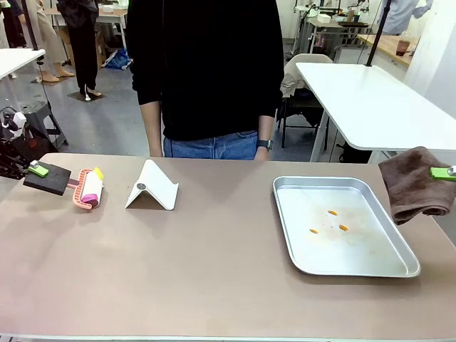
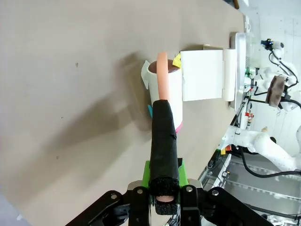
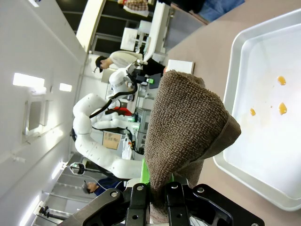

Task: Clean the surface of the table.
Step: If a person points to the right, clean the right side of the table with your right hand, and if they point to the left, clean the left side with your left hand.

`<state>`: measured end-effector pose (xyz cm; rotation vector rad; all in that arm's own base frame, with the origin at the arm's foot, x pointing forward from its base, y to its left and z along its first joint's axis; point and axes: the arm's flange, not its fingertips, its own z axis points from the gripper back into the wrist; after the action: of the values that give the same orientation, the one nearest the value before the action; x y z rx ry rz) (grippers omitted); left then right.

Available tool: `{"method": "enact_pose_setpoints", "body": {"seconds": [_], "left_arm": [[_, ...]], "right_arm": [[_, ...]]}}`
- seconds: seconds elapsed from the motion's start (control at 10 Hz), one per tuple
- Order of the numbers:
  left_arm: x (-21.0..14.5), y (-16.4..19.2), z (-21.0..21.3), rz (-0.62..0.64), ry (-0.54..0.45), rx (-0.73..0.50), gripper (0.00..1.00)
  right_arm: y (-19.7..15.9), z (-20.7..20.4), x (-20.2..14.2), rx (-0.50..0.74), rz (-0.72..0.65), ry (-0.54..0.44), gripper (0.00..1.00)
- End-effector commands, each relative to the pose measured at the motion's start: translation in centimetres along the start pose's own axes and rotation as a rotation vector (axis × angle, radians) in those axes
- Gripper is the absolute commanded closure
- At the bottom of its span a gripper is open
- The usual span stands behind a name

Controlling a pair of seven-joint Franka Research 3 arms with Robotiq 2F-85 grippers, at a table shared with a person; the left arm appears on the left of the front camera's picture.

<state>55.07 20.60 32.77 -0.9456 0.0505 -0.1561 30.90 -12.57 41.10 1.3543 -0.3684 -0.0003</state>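
The left jaws are clenched on the black foam handle (image 2: 164, 146) of a lint roller (image 1: 90, 187), with the green pads squeezing it from both sides. The right jaws are clenched on a bunched-up brown cloth (image 3: 188, 122), which hangs down at the right end of the surface (image 1: 214, 278). That wide brown surface fills the near part of the front view, from one arm to the other. The roller sits low at its far left corner, and I cannot tell if it touches. Just beside the roller stands a white folded stand (image 1: 152, 187). Over on the right sits a silver tray (image 1: 370, 249) with a few orange crumbs (image 1: 333, 212) in it. I think the cleaning is only about to start. To do it well, the roll should press flat and go in slow, straight lines over the bare middle — not bump the stand. The cloth should come down flat too — off the tray's rim.
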Motion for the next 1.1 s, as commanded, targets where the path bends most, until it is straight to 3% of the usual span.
{"method": "enact_pose_setpoints", "body": {"seconds": [0.0, 0.4, 1.0], "left_arm": [[-1.1, -0.9, 1.3, -0.052, -0.023, -0.046, 0.77], [-3.5, -0.2, 7.2, -0.041, -0.096, -0.111, 0.77], [-5.0, 2.7, 10.2, 0.042, -0.136, -0.12, 0.77]], "right_arm": [[0.2, 0.1, 0.0, -0.002, 0.004, 0.0, 1.0], [0.2, 0.1, 0.0, -0.002, 0.004, 0.0, 1.0], [0.2, 0.1, 0.0, -0.002, 0.004, 0.0, 1.0]]}}
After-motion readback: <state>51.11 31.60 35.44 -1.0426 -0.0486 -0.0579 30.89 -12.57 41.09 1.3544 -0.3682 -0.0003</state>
